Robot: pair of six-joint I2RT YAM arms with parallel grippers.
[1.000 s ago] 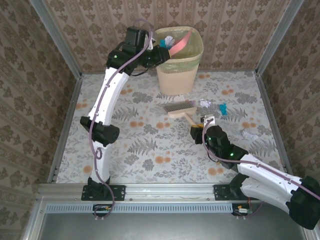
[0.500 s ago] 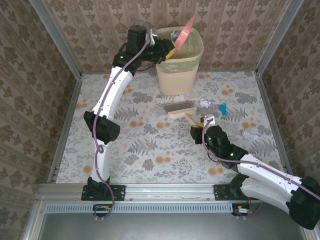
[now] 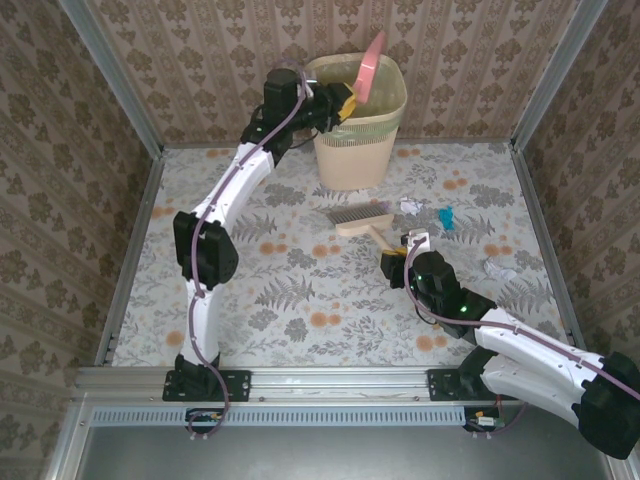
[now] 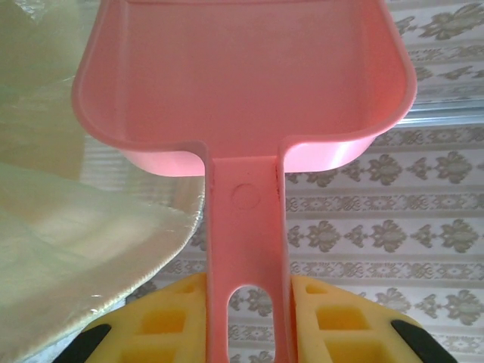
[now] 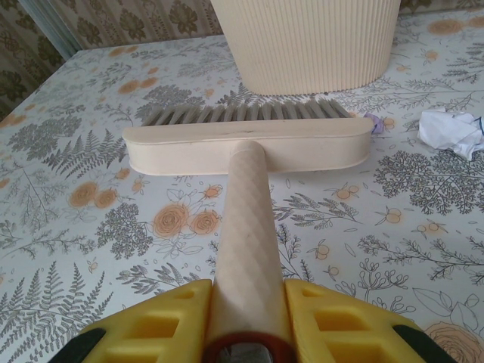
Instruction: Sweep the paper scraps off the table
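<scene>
We see the left tool (image 3: 346, 98) raised beside the beige bin (image 3: 355, 150), gripping the pink dustpan (image 3: 372, 60), which is tilted above the bin's opening. The right tool (image 3: 392, 262) grips the handle of the brush (image 3: 362, 218) held above the counter (image 3: 300, 300), and paper scraps (image 3: 410, 206) lie just right of its head.

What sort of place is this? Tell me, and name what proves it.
Probably a robot test cell dressed up as a room: a flower-printed cloth table framed by aluminium rails, brown damask-patterned wall panels, and two white robot arms bolted at its near edge.
</scene>
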